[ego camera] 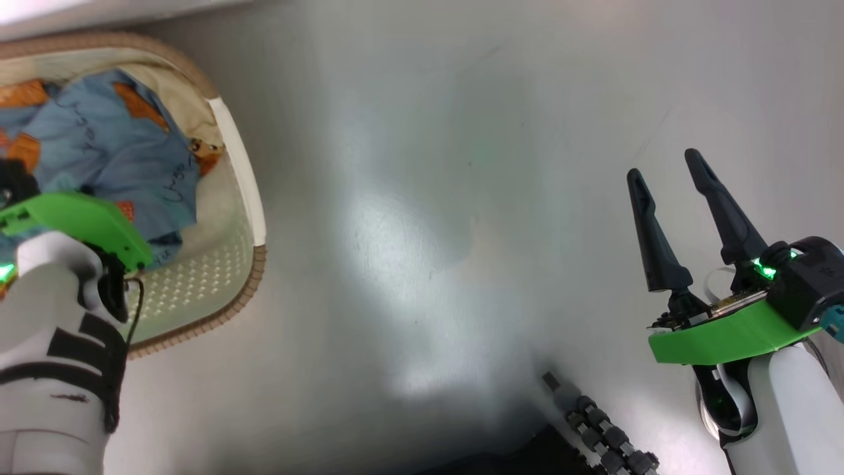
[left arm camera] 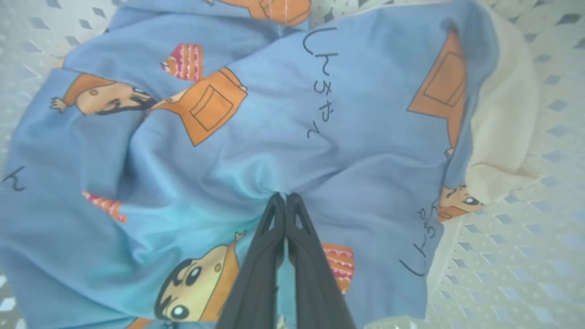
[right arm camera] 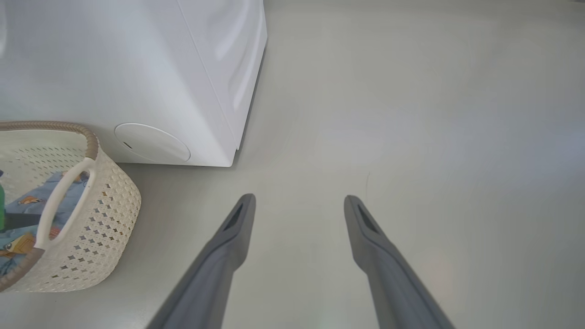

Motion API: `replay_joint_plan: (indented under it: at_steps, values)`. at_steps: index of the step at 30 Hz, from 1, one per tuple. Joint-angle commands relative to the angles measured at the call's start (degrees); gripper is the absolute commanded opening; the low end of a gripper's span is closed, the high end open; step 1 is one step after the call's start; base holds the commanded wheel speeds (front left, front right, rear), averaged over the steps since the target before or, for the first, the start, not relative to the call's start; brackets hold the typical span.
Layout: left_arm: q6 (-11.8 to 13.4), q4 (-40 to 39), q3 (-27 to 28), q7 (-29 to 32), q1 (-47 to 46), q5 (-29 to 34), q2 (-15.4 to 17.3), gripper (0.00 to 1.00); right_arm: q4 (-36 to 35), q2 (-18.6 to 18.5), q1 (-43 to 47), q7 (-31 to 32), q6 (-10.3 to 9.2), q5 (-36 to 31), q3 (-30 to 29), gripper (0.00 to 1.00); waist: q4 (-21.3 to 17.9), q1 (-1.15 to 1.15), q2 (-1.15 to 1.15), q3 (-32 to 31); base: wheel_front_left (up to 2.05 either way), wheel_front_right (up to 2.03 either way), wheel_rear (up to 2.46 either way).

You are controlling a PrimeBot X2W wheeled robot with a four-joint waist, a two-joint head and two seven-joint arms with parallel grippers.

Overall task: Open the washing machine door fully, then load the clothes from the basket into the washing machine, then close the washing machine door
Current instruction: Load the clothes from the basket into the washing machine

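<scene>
The cream basket point(ego camera: 258, 264) with a brown rim stands on the floor at the left, holding the light blue clothes point(ego camera: 112, 152) with orange cartoon prints. My left arm's green wrist plate point(ego camera: 79, 224) hangs over it. In the left wrist view my left gripper point(left arm camera: 285, 197) is shut, its tips pinching a pucker of the blue clothes point(left arm camera: 274, 128); cream cloth point(left arm camera: 502, 119) lies beside. My right gripper point(ego camera: 663, 165) is open above bare floor, holding nothing. From the right wrist, that gripper point(right arm camera: 299, 199) faces the white washing machine point(right arm camera: 137, 68) and the basket point(right arm camera: 105, 214). The washing machine door is out of view.
The grey floor point(ego camera: 428, 198) stretches between the basket and my right arm. A round cover point(right arm camera: 151, 142) sits low on the machine's front, just behind the basket. A dark cable chain point(ego camera: 606, 435) of my own body shows at the bottom of the head view.
</scene>
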Motion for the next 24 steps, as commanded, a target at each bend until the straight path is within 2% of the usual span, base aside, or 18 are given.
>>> replay_joint_plan:
  at_steps: [1,10,15,19,24]
  values:
    - [-0.3,-0.2,1.1,-1.1,3.4,-0.9,1.6,0.0,-0.5,-0.1,1.7,-0.3,0.08,0.5,1.4,1.0,0.8,0.0,0.0,-1.8,0.0,0.0,0.0]
    - [-2.7,-0.5,2.5,-7.0,6.7,-3.2,0.3,0.0,0.1,-0.3,1.5,-0.3,0.08,0.5,1.5,1.0,2.7,0.0,0.0,-6.9,0.0,0.0,0.0]
    - [-4.0,-3.3,3.6,-8.8,10.1,-4.2,-0.4,0.0,0.5,-0.3,2.4,-0.3,0.08,0.5,0.9,1.0,4.3,0.0,0.0,-10.2,0.0,0.0,0.0]
    - [-4.0,-11.4,5.5,-8.9,14.8,-3.7,-1.0,0.0,0.7,-0.4,3.1,-0.3,0.08,0.4,0.6,1.0,5.8,0.0,0.0,-13.3,0.0,0.0,0.0]
    - [-3.6,-22.7,8.2,-8.9,23.2,-1.8,-3.4,0.0,1.3,-0.7,4.2,-0.3,0.08,0.2,0.5,1.0,7.5,0.0,0.0,-18.4,0.0,0.0,0.0]
